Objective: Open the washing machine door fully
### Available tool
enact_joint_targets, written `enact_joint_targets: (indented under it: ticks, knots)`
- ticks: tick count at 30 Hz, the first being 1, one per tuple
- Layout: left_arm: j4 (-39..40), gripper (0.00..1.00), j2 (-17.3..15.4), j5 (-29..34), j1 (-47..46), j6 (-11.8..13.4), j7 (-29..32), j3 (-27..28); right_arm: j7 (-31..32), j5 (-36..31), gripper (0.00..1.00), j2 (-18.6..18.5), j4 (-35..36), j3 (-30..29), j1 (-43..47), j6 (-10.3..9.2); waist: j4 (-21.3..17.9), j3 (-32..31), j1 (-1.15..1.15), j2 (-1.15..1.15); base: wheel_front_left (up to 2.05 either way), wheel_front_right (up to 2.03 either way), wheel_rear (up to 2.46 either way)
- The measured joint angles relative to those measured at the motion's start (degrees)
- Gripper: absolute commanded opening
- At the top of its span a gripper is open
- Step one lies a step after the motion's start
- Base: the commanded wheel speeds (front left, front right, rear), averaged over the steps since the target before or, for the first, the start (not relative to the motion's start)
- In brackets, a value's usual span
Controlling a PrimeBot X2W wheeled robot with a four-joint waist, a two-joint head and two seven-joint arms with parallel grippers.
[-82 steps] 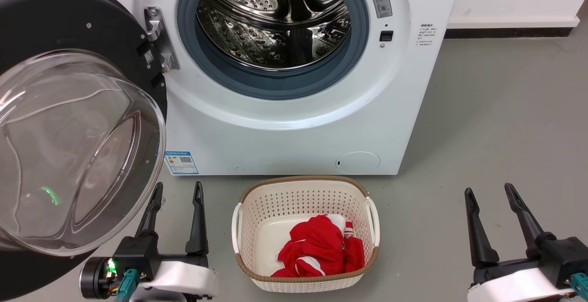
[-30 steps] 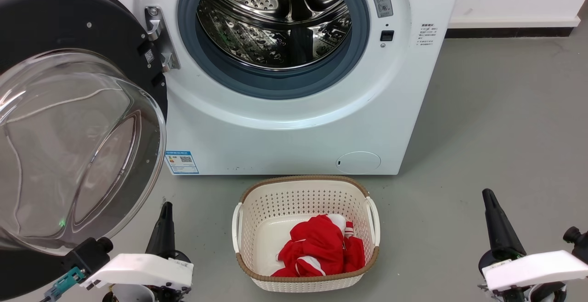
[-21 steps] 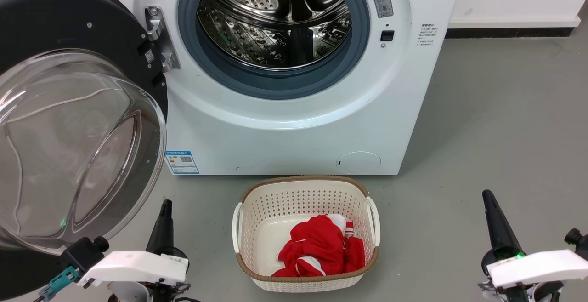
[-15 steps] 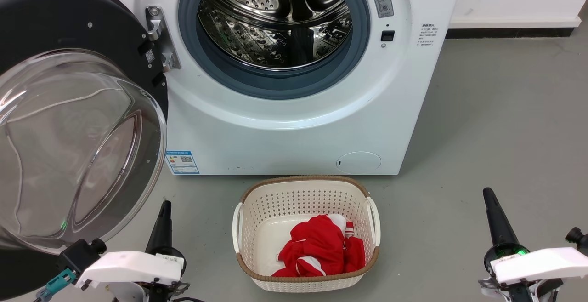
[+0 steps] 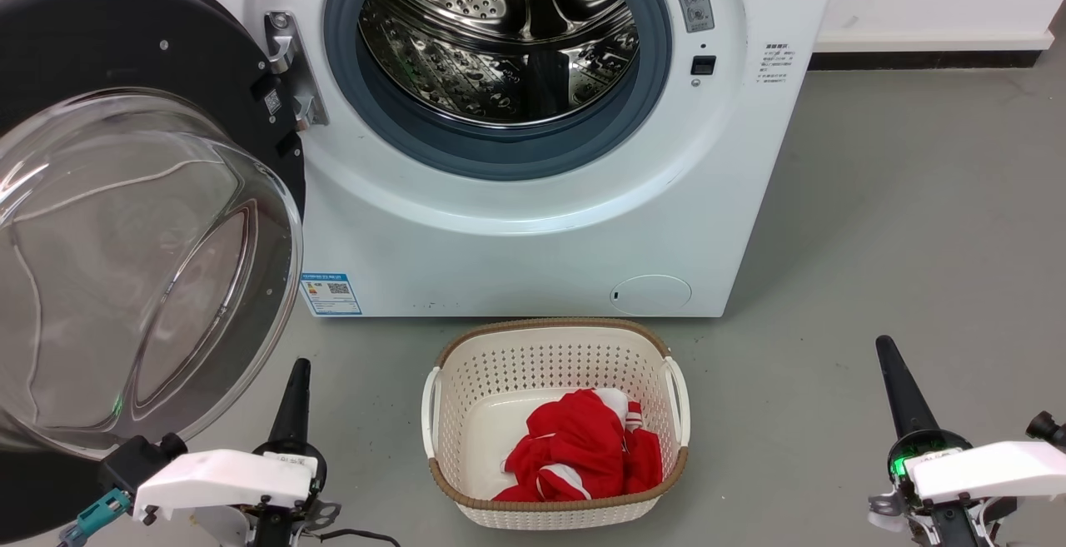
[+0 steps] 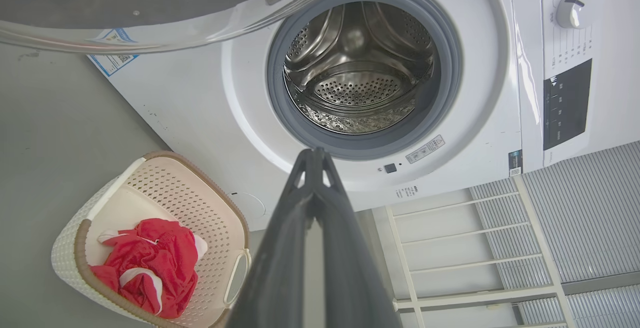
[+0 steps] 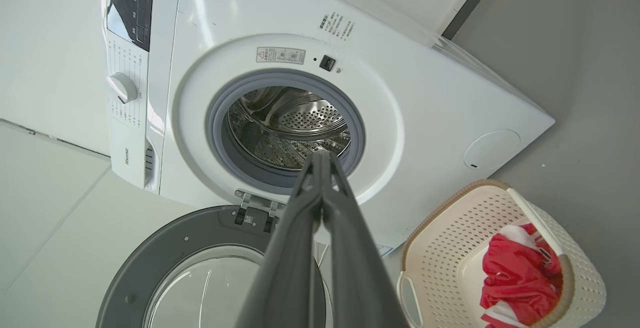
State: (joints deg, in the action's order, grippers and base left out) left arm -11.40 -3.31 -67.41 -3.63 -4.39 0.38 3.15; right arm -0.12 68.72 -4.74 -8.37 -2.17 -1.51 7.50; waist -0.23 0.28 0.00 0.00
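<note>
The white washing machine (image 5: 533, 239) stands ahead with its steel drum (image 5: 500, 31) exposed. The washing machine door (image 5: 125, 222), a black disc with a bulging glass bowl, is swung wide to the left on its hinge (image 5: 287, 72); it also shows in the right wrist view (image 7: 200, 273) and as a rim in the left wrist view (image 6: 150, 8). My left gripper (image 5: 298, 376) sits low just right of the door's lower edge, fingers pressed together, holding nothing. My right gripper (image 5: 885, 355) is at the lower right, apart from the machine, also shut and empty. Both closed fingertips show in the wrist views (image 6: 314, 154) (image 7: 320, 157).
A cream perforated laundry basket (image 5: 554, 347) holding a red and white garment (image 5: 583, 447) sits on the grey floor in front of the machine, between my arms. A white wall with a dark skirting (image 5: 924, 57) runs at the back right.
Both grippers went from open to shut and both arms rolled and dropped lower in the head view. Over the last second they shifted only slightly. The door has not moved.
</note>
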Motion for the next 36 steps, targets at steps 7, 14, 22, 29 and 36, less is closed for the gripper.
enact_joint_targets:
  ticks: [7,14,22,29,36]
  knots:
    - [-0.41,0.0,0.07,-3.88,-0.24,-0.43,0.96,0.64,0.68,4.03,0.0,0.0,-0.92,-0.25,-0.76,0.0,0.03,-0.01,0.0,0.0,0.0,0.0,0.0]
    - [-0.82,0.0,0.11,-7.54,-0.51,-0.88,1.93,1.05,1.27,7.77,0.0,0.0,-1.68,-0.56,-1.31,0.0,0.06,-0.03,0.0,0.0,0.0,0.0,0.0]
    - [-1.2,0.0,0.2,-11.44,-1.15,-1.4,2.85,1.57,2.18,11.74,0.0,0.01,-2.65,-0.87,-1.89,0.0,0.09,-0.04,0.0,0.0,0.0,0.0,0.0]
    - [-1.69,0.0,0.27,-15.67,-1.4,-1.85,3.87,2.2,2.98,15.99,0.0,0.02,-3.49,-1.19,-2.64,0.0,0.13,-0.06,0.0,0.0,0.0,0.0,0.0]
    - [-1.97,0.0,0.31,-18.64,-1.66,-2.24,4.59,2.61,3.53,19.08,0.0,0.05,-4.23,-1.48,-3.18,0.0,0.16,-0.07,0.0,0.0,0.0,0.0,0.0]
